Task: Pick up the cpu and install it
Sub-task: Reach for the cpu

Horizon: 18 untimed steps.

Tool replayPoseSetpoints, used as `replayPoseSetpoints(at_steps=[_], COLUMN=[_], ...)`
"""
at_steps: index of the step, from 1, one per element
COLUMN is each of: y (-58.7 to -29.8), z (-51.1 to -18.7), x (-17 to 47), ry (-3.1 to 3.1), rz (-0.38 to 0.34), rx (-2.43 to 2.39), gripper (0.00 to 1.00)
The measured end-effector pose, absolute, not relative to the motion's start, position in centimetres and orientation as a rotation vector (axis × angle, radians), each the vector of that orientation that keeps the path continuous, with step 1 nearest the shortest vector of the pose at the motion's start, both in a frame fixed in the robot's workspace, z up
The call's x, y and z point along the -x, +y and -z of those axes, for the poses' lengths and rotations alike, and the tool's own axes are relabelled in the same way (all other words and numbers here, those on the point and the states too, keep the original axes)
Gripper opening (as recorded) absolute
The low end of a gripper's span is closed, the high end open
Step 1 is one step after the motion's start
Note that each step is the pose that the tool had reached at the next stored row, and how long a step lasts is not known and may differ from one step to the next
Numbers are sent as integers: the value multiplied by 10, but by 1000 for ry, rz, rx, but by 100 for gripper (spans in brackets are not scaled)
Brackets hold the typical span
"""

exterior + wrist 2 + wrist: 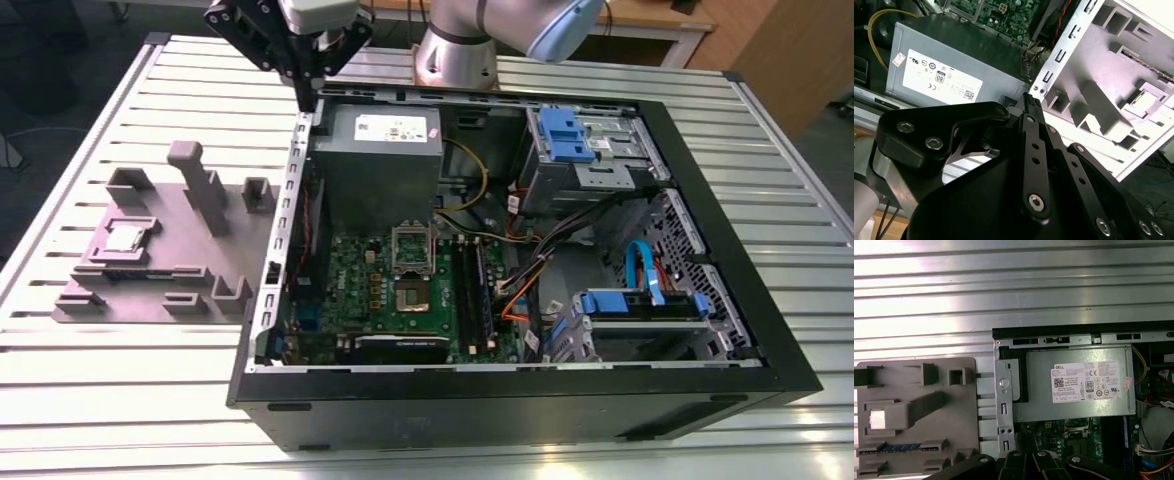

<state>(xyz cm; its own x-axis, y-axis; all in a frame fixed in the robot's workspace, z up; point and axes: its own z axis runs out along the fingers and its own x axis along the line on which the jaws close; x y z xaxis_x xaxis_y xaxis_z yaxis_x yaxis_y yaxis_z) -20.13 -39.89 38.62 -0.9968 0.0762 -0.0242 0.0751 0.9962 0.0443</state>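
- Spotted the cpu lying flat, shiny side up, in a square recess of the grey fixture plate, off on the exterior view's left and outside the computer case.
- Same silvery square turning up in the first wrist view and, tilted, in the second wrist view, seated in the plate both times.
- Worth noting the plate's upright posts and blocks standing around the chip, with the tallest post near it.
- Seeing the plate parked just beside the case's side wall, both resting on the slatted metal table.
- Found the gripper well apart from the cpu, hanging over the back corner of the case, right at the wall's edge.
- Looks pinched down to one narrow black tip in the second wrist view, gripping nothing.
- Just beside that tip, inside the case: the power supply, a grey box with a white label, also plain in both wrist views.
- Further in, got the green motherboard with a silvery frame on it.
- Over on the exterior view's right, blue drive brackets plus some orange and yellow cables.
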Motion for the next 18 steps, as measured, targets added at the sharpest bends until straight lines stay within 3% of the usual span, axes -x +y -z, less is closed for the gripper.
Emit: replayPoseSetpoints(at_steps=[18], y=[-399], z=[-386], x=[209], ry=[3113], rz=[-68], rx=[-118], gripper=[10])
